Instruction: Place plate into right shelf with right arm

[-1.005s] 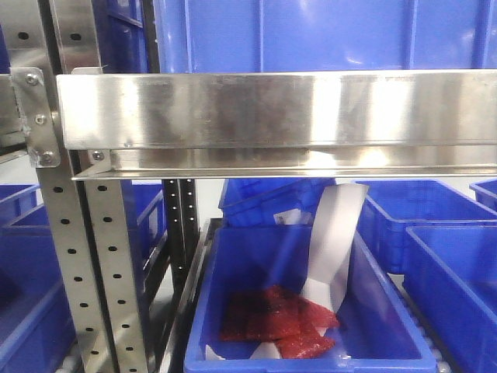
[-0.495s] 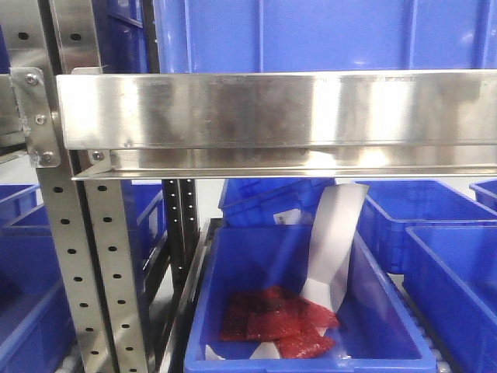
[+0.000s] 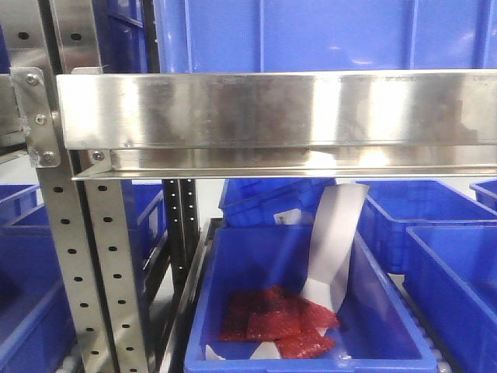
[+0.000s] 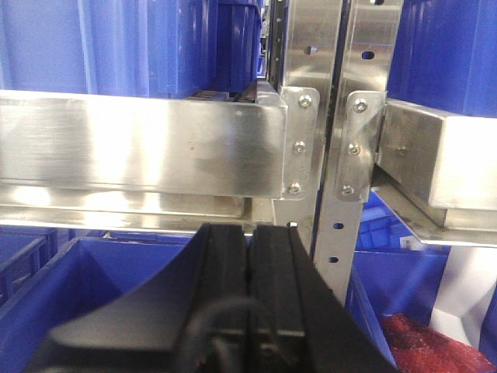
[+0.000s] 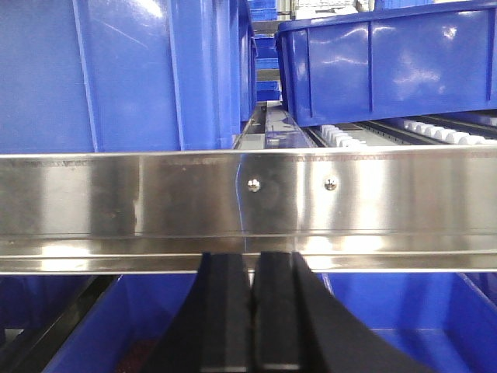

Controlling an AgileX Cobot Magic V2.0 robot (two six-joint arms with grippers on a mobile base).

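Both end effectors pressed together, empty, facing the right shelf (image 3: 272,109) — plate not visible in any view.

Left end effector (image 4: 250,256): black fingers together, nothing between them; steel rail just above and ahead, perforated upright (image 4: 345,116) up and to its right. Right end effector (image 5: 252,287): fingers together, tips just under the flat rail (image 5: 248,206), blue bins (image 5: 388,66) above and beyond. Front view: blue bin (image 3: 311,311) below the rail holds red packets (image 3: 276,322) and a bent white sheet (image 3: 334,241) — contents partly hidden by the bin wall; arms cut off by frame edges.
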